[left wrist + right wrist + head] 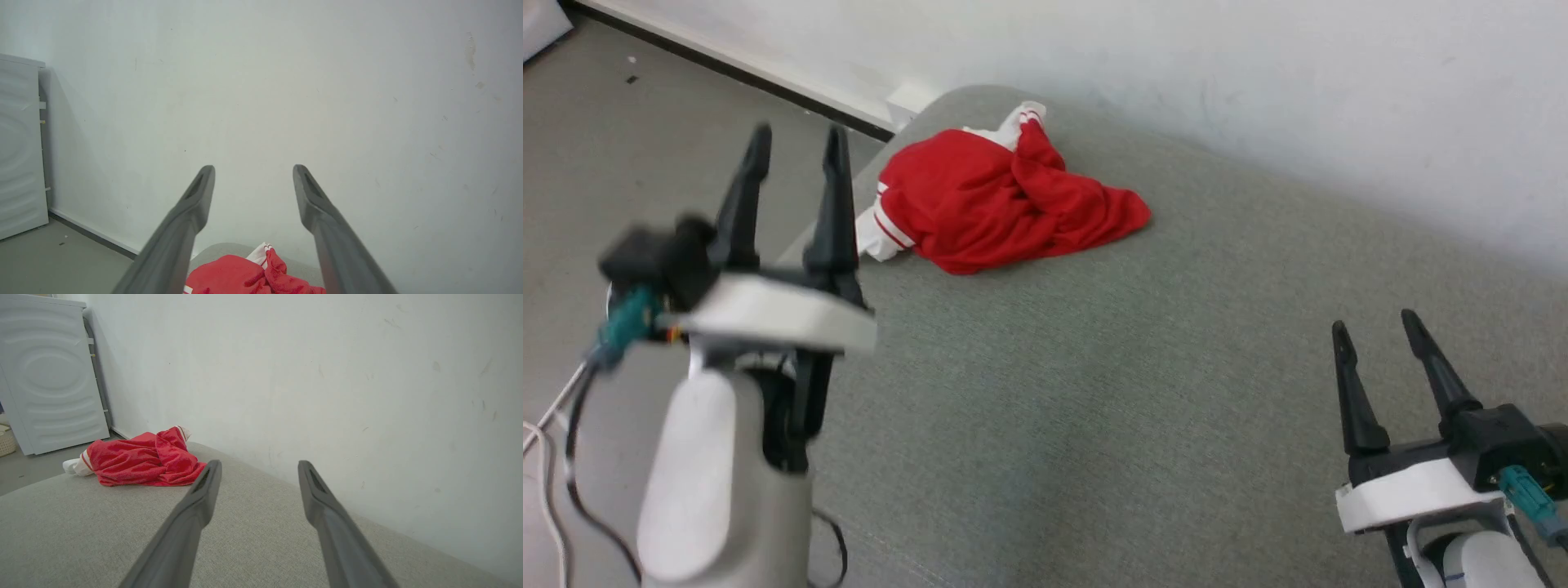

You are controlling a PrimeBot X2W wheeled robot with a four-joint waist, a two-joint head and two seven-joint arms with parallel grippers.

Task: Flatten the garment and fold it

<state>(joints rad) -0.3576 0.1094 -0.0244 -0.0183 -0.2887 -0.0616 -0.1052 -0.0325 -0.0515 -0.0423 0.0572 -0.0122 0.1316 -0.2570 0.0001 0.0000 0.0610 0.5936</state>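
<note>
Hovering over a grey woven fabric surface (1143,384), left gripper (798,135) spread wide, gripping nothing, right gripper (1374,322) equally wide and empty, crumpled bright red jersey shirt with white sleeves (988,204) lying at the surface's far left corner, clear of both.

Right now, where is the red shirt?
Head view: the garment lies crumpled at the far left end of the grey cushion, near the wall, beyond the left claw.

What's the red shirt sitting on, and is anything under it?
The garment lies bunched on the grey upholstered surface, near its rounded corner. Whether anything sits beneath its folds cannot be seen; the fabric covers that.
</note>
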